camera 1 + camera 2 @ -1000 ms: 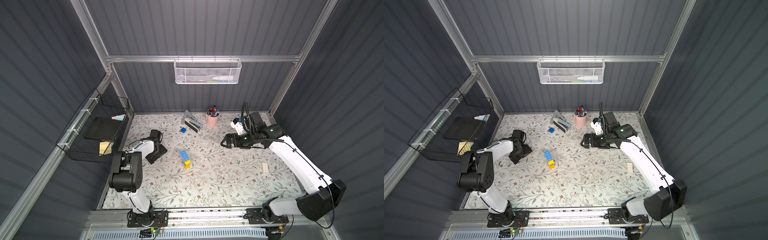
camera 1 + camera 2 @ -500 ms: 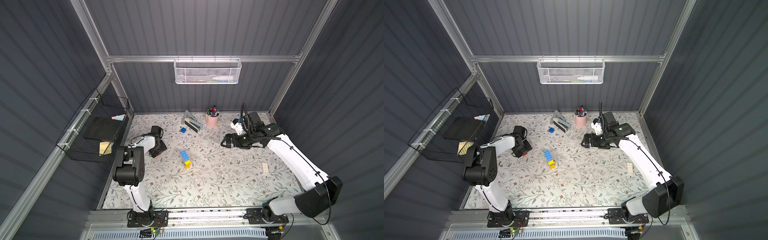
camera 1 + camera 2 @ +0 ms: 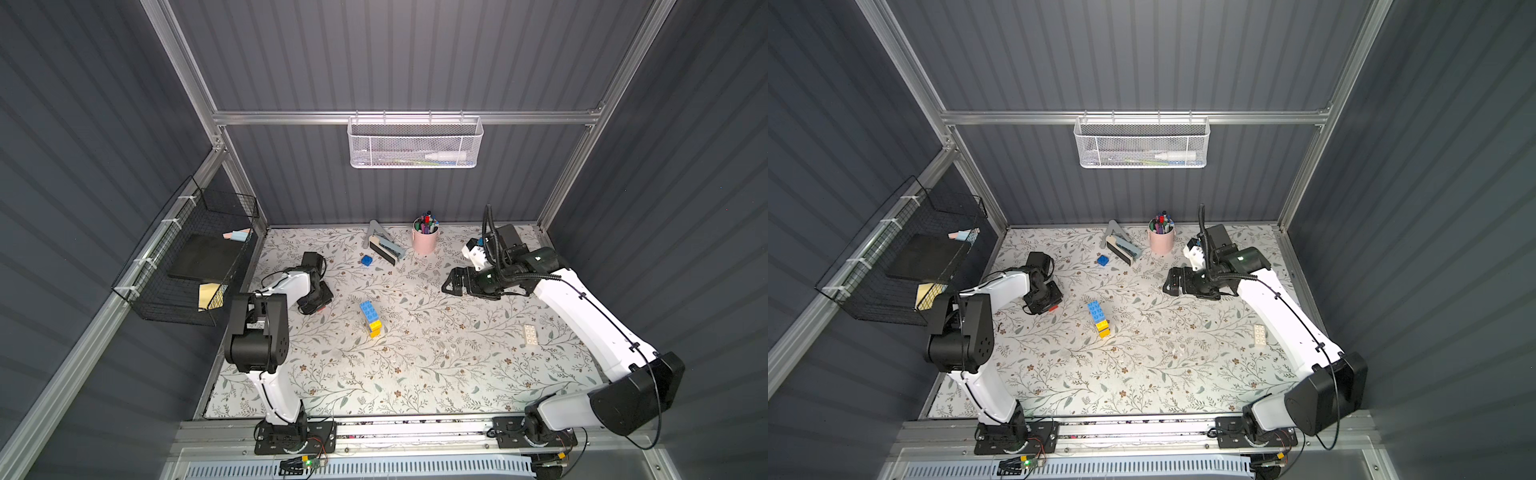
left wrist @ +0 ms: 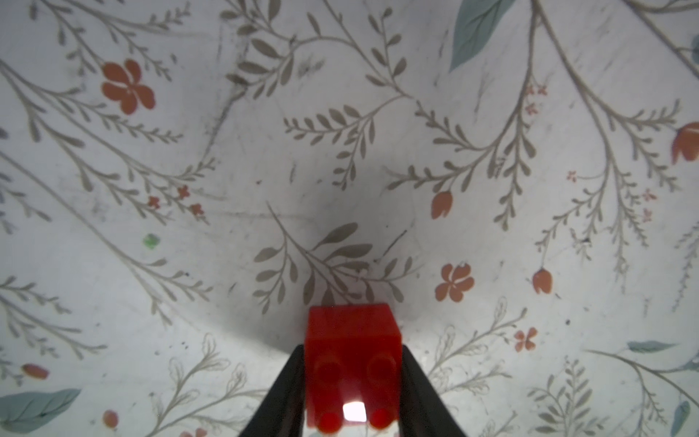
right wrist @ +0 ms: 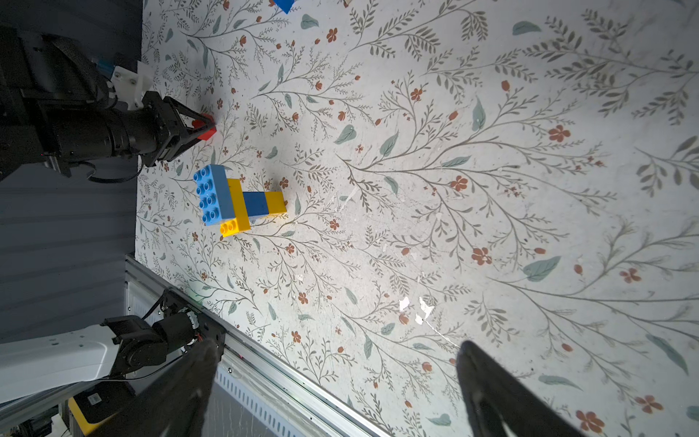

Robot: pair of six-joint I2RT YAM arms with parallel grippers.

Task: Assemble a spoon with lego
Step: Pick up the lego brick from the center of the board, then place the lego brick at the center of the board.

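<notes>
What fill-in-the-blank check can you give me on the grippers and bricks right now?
1. The left gripper is ____ on the red brick.
2. The right gripper, jaws wide apart, holds ____.
3. The joined bricks run from a light blue end to a ____ end.
4. The white brick lies nearest the ____ arm.

Missing words: shut; nothing; yellow; right.

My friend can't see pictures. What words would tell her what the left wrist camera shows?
A small red studded plastic brick is pinched between the left arm's two black fingers. Behind it lies a white mat printed with grey twigs, green leaves and red flowers, shadowed near the brick.
</notes>
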